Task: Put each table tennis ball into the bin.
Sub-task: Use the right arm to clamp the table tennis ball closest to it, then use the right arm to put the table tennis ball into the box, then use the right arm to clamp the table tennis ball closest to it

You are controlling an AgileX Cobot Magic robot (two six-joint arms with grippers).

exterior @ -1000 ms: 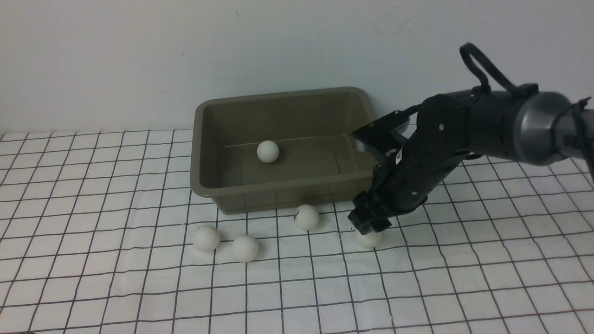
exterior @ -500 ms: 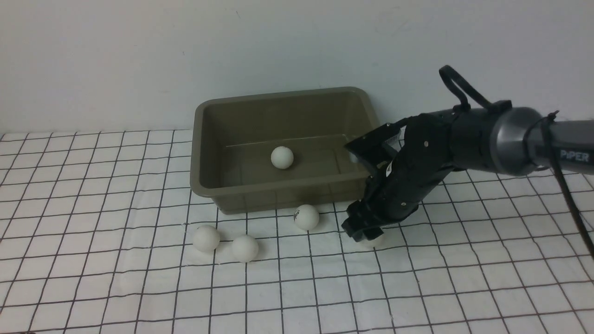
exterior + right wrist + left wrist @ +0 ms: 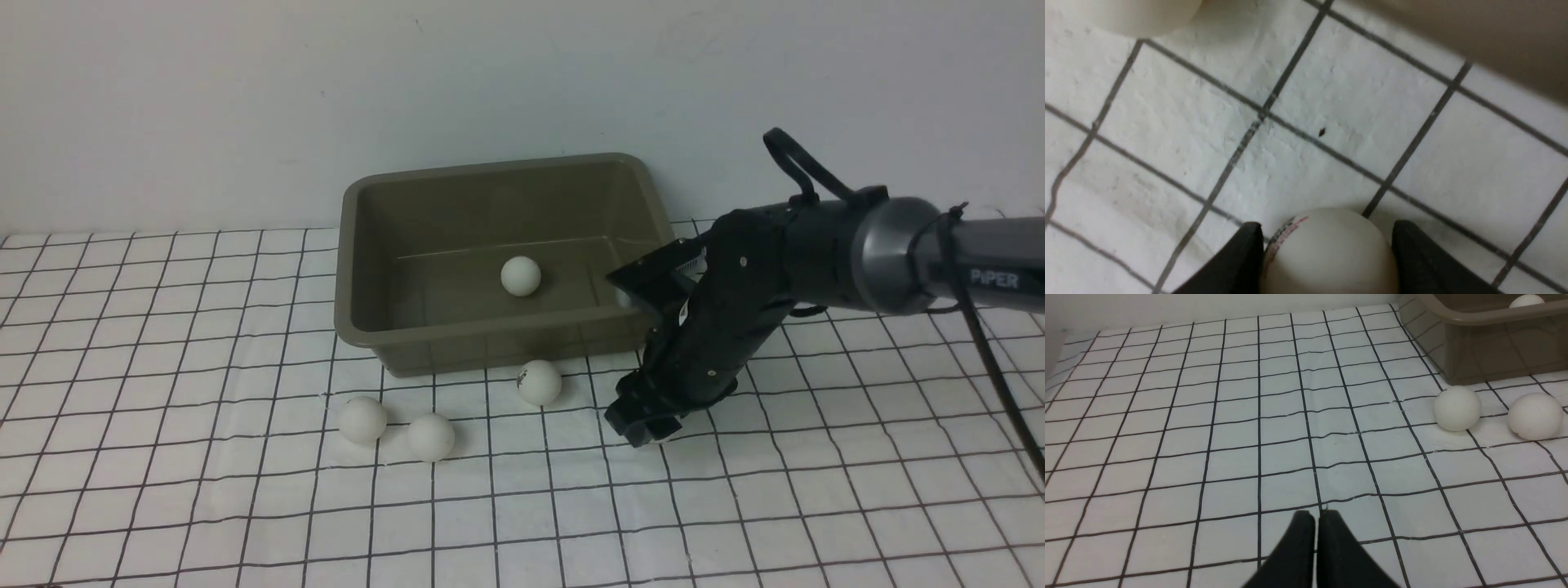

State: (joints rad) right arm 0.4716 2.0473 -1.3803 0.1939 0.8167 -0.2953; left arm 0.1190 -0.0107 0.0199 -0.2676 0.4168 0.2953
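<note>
White ball [image 3: 1331, 261] half-hidden in R claw [image 3: 1327, 223], grip unclear; L claw [image 3: 1316, 516] closed.

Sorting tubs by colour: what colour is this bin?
Olive-grey bin, clearest in the front view.

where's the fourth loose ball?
Front view: ball on the cloth off the bin's near-right corner, between the right gripper's fingers, right of the marked ball.

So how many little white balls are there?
5. One ball lies inside the bin. Three balls sit on the cloth in front of it. The last ball is between the right claw's fingers, mostly hidden from the front.
</note>
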